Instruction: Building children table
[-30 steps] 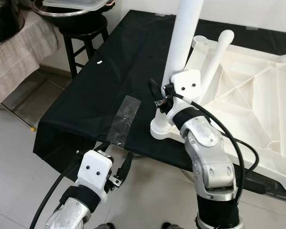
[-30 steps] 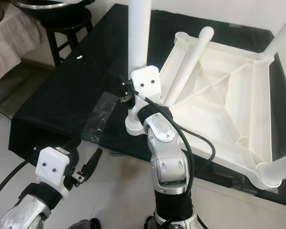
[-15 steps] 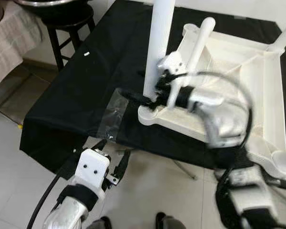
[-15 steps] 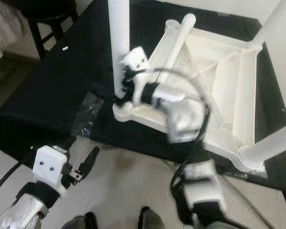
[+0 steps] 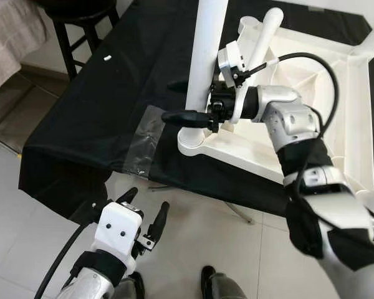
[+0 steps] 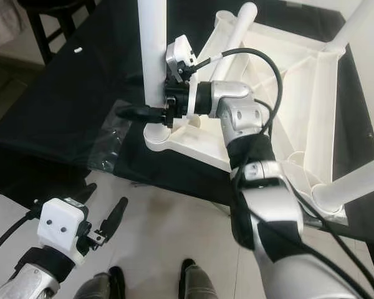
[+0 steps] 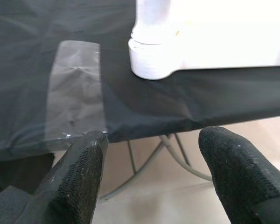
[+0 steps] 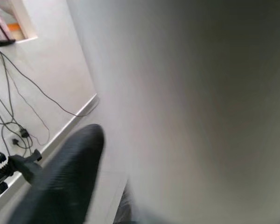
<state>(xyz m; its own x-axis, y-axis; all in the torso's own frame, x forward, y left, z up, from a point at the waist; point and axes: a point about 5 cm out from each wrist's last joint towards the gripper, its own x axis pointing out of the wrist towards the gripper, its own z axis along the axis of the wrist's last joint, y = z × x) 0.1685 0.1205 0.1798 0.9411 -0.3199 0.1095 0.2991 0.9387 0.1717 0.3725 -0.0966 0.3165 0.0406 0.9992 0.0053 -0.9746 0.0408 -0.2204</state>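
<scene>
- Eye views: upturned white table (image 5: 311,99) lies on a black cloth (image 5: 112,99); right gripper (image 5: 187,103) straddles its upright leg (image 5: 202,62), 1 finger each side, grip uncertain.
- Left wrist view: left gripper (image 7: 151,175) hangs spread wide below the cloth's edge, well apart from the table.
- Right wrist view: leg just beside a finger (image 8: 67,177).

You will find no readable text, label, brand, number or sign on anything here. The white plastic parts, the black cloth and the clear tape patch all look unmarked to you, and the robot's white wrist housings carry only small dark dots.
</scene>
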